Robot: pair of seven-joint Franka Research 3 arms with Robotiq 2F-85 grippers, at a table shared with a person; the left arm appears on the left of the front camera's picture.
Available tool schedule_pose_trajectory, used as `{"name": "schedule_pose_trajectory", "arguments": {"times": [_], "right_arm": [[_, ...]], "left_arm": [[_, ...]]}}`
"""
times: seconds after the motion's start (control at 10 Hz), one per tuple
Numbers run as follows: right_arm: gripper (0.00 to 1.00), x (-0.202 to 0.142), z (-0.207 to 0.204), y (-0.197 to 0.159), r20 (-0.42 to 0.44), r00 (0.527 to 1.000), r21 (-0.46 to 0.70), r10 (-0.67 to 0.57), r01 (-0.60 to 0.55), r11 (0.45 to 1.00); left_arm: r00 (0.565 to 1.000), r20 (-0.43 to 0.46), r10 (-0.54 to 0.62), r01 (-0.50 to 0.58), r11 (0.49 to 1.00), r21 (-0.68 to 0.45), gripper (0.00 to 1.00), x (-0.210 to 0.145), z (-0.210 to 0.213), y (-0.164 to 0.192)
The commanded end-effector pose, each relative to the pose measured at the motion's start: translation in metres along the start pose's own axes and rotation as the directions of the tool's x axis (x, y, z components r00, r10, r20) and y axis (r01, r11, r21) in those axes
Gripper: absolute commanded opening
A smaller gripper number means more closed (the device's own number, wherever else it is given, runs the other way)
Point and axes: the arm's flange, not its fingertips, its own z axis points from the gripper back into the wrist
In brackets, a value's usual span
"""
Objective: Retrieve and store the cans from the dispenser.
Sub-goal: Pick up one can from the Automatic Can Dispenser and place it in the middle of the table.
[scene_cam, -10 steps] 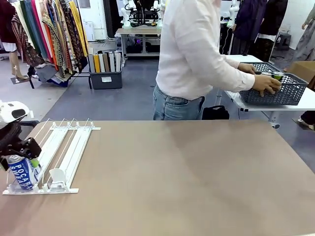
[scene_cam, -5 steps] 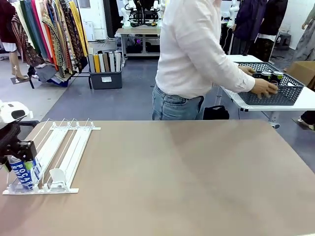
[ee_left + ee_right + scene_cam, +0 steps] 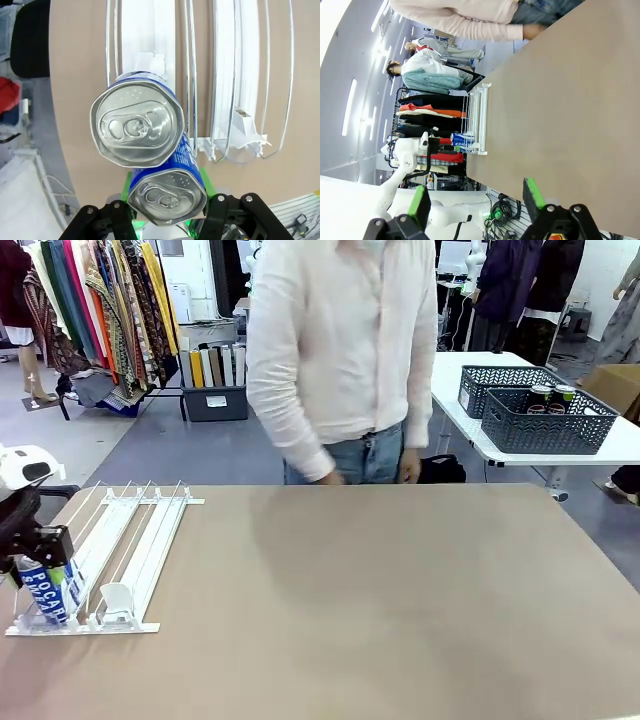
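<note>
The white dispenser (image 3: 140,540) lies at the table's left end. At its front lip my left gripper (image 3: 48,568) is shut on an upright blue can (image 3: 45,602) with white lettering. In the left wrist view that can (image 3: 167,196) sits between the green pads, and a second blue can (image 3: 137,125) stands right behind it in the same lane of the dispenser (image 3: 227,75). My right gripper (image 3: 476,197) is open with nothing between its fingers, above the brown table, far from the dispenser (image 3: 477,117). Dark cans (image 3: 542,396) stand in a mesh basket (image 3: 550,430).
A person (image 3: 345,350) in a pale shirt stands at the table's far edge, arms down. Two dark grey mesh baskets sit on a white side table (image 3: 625,445) at the back right. The brown table (image 3: 380,620) spreads bare to the right of the dispenser.
The person let go of the basket on the side table and turned to face my table. My left gripper shifted slightly left with the blue can, which now stands more upright.
</note>
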Motion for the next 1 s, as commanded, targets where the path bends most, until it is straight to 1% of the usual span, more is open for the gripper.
{"name": "schedule_pose_trajectory", "arguments": {"times": [0.0, 0.2, 0.3, 0.4, 0.6, 0.7, 0.8, 0.9], "right_arm": [[1.00, 0.003, -0.002, 0.001, 0.016, 1.000, 0.029, 0.027, -0.027, 0.999], [1.00, 0.003, -0.002, 0.001, 0.016, 1.000, 0.029, 0.027, -0.027, 0.999], [1.00, 0.003, -0.002, 0.001, 0.016, 1.000, 0.029, 0.027, -0.027, 0.999], [1.00, 0.003, -0.002, 0.001, 0.016, 1.000, 0.029, 0.027, -0.027, 0.999], [1.00, 0.003, -0.002, 0.001, 0.016, 1.000, 0.029, 0.027, -0.027, 0.999], [1.00, 0.003, -0.002, 0.001, 0.016, 1.000, 0.029, 0.027, -0.027, 0.999], [1.00, 0.003, -0.002, 0.001, 0.016, 1.000, 0.029, 0.027, -0.027, 0.999], [1.00, 0.003, -0.002, 0.001, 0.016, 1.000, 0.029, 0.027, -0.027, 0.999]], "left_arm": [[0.999, 0.031, 0.025, -0.026, 0.999, 0.025, 0.00, -0.021, 0.034, 0.010], [0.993, 0.116, 0.029, -0.032, 0.999, 0.029, 0.00, -0.024, 0.111, 0.021], [0.991, 0.136, -0.008, 0.008, 1.000, 0.006, 0.00, -0.023, 0.139, 0.021], [0.991, 0.113, -0.067, 0.074, 0.995, -0.062, 0.00, -0.024, 0.160, 0.019], [0.994, 0.104, -0.037, 0.049, 0.992, -0.114, 0.00, -0.026, 0.189, 0.030], [0.997, 0.074, -0.028, 0.038, 0.989, -0.144, 0.00, -0.025, 0.194, 0.039], [0.999, 0.038, 0.011, -0.004, 0.984, -0.180, 0.00, -0.026, 0.197, 0.048], [0.993, 0.110, -0.029, 0.039, 0.995, -0.092, 0.00, -0.033, 0.194, 0.029]]}}
